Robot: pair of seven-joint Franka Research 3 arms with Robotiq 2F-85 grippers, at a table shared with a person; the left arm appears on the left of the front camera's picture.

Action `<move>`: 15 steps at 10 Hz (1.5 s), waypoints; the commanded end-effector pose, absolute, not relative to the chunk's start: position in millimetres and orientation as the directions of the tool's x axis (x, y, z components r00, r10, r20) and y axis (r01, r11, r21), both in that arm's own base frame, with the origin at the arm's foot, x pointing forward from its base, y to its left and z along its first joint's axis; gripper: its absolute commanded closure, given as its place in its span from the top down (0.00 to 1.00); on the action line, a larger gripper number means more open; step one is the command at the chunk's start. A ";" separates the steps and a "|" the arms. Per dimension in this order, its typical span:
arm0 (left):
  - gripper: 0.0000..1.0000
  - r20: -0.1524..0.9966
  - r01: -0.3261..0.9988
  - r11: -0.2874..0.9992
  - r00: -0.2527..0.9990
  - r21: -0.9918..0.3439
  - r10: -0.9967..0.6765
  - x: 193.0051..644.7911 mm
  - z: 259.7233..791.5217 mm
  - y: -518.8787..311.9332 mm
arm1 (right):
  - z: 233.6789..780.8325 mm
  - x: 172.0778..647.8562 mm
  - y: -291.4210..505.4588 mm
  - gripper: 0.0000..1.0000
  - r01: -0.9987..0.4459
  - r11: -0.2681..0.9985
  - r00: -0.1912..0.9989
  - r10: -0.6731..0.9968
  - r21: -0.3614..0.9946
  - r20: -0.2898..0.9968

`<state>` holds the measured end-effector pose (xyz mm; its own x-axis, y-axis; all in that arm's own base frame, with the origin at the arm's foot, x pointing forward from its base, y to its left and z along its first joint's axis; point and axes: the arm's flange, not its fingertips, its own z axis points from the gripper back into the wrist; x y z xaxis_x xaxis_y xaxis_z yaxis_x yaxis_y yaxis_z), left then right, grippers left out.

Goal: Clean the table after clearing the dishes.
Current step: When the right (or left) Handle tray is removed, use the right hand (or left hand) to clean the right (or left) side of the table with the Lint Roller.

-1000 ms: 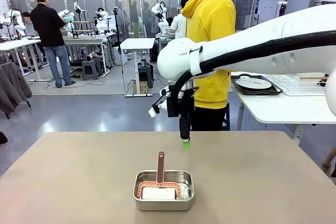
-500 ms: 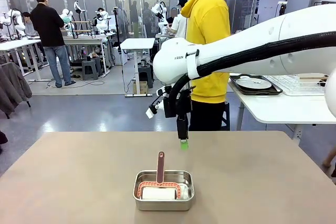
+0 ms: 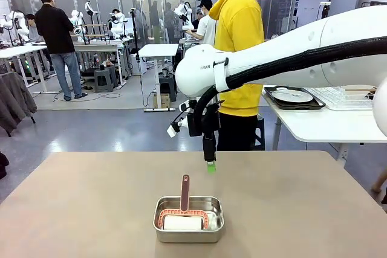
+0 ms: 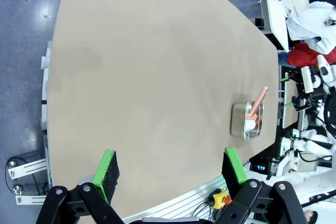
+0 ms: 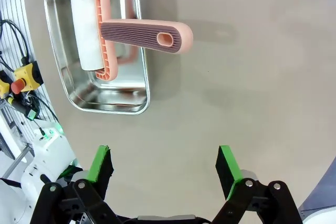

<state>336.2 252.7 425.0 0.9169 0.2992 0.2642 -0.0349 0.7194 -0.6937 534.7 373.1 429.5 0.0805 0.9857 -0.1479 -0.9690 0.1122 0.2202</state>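
Dishes [image 3: 292,96] are off the table [image 3: 84,209], parked on the white side table [image 3: 329,126] far right, so I'd call this the start of the wiping step. Right gripper [image 3: 210,163] hangs just beyond the steel pan [image 3: 158,226], jaws spread, nothing in them. Left gripper [image 4: 171,171] is high over the table, also released. Next, imo: right comes down on the roller [image 3: 184,193] handle, which leans over the pan's far rim near centre. Fingers need to straddle it squarely.
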 end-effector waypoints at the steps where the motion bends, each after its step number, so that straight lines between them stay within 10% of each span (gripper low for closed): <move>1: 1.00 0.266 -0.030 0.715 0.916 -0.699 0.299 334.2 427.5 252.9 | 424.6 536.5 377.9 1.00 -0.977 0.102 0.068 0.981 0.185 -0.179; 15: 1.00 0.266 -0.030 0.715 0.916 -0.699 0.299 334.2 427.5 252.9 | 407.2 558.3 378.8 1.00 -0.960 0.048 0.049 0.999 0.274 -0.004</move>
<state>336.2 252.7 425.0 0.9169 0.2992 0.2642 -0.0348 0.7194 -0.6937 559.5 377.7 407.9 0.0671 0.9969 -0.0402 -0.9611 0.0754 0.2657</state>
